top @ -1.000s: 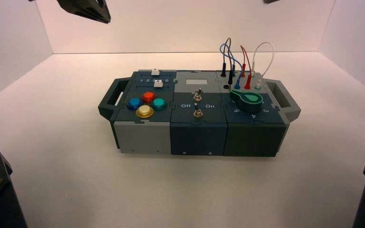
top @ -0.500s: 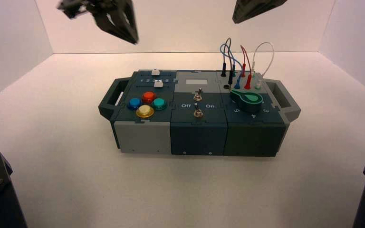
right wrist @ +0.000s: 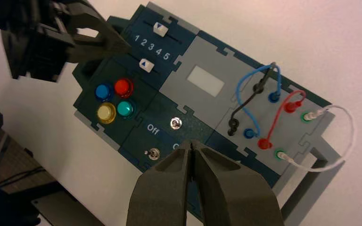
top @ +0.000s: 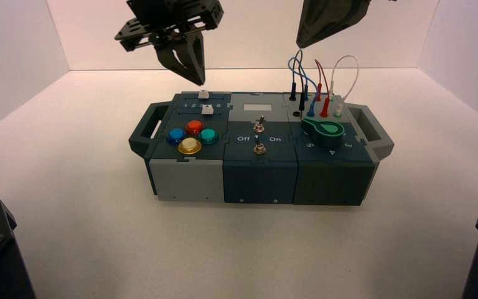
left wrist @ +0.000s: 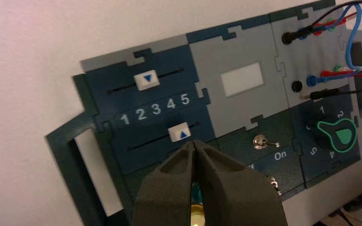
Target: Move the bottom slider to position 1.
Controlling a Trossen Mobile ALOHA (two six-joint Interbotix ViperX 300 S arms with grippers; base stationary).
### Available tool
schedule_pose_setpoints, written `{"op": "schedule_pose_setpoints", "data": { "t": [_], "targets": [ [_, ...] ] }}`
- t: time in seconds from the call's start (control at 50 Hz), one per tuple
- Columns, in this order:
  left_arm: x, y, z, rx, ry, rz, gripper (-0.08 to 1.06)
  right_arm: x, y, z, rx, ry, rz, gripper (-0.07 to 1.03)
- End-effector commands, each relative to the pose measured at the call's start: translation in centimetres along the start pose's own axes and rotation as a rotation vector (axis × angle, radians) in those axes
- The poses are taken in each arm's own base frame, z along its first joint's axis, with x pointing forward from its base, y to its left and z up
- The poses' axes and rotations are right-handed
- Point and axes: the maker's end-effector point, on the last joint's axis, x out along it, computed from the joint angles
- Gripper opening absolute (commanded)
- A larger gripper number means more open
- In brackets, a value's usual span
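On the pale table [top: 249, 249], only the wrist views show both hands' [left wrist: 194, 143] [right wrist: 192, 143] fingertips pressed together.

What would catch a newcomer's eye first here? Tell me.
Probably the looping blue, red, black and white wires at the box's far right. Next, the green-topped knob in front of them, and the red, blue, green and yellow buttons clustered at the front left. Both grippers, left and right, hover above the box.
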Motion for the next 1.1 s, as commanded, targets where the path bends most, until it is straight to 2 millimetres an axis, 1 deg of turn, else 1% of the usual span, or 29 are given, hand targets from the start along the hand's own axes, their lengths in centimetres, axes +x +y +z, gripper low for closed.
{"op": "schedule_pose_setpoints", "data": {
  "t": [0.02,0.12,0.2,0.32,0.5,0.6,0.74,0.9,1.1],
  "targets": [
    [0.0,-1.3,1.2,-0.001,-0.022,-0.025,-0.03,-0.2,0.8,1.2,-0.021,-0.022,0.014,-0.02],
    [1.0,-1.3,1.4,-0.009,-0.025,-0.024,-0.03,0.3,1.0,1.1,-0.025,-0.011,0.017,-0.02],
    [2.2,-1.1,1.6,-0.019,-0.016,-0.016,-0.03,0.4,1.0,1.1,-0.024,-0.007,0.016,-0.02],
    [3.0,-1.1,1.5,-0.029,-0.003,-0.013,-0.03,0.5,0.9,1.0,-0.026,-0.004,0.014,-0.02],
    [4.5,-1.0,1.7,-0.027,0.011,-0.004,-0.03,0.5,0.9,1.4,-0.025,-0.019,0.014,-0.02],
    [5.2,-0.7,1.3,-0.023,0.031,0.005,-0.03,0.5,0.9,1.4,-0.027,-0.019,0.014,-0.02],
    [5.5,-0.3,0.5,-0.019,0.054,0.015,-0.03,0.5,0.9,1.2,-0.026,-0.016,0.013,-0.02],
    [5.1,0.1,0.2,-0.024,0.061,0.019,-0.03,0.5,0.9,1.2,-0.026,-0.016,0.013,-0.02],
    [4.2,-0.4,1.0,-0.037,0.031,0.001,-0.03,0.5,0.9,1.2,-0.029,-0.016,0.011,-0.02]
  ]
}}
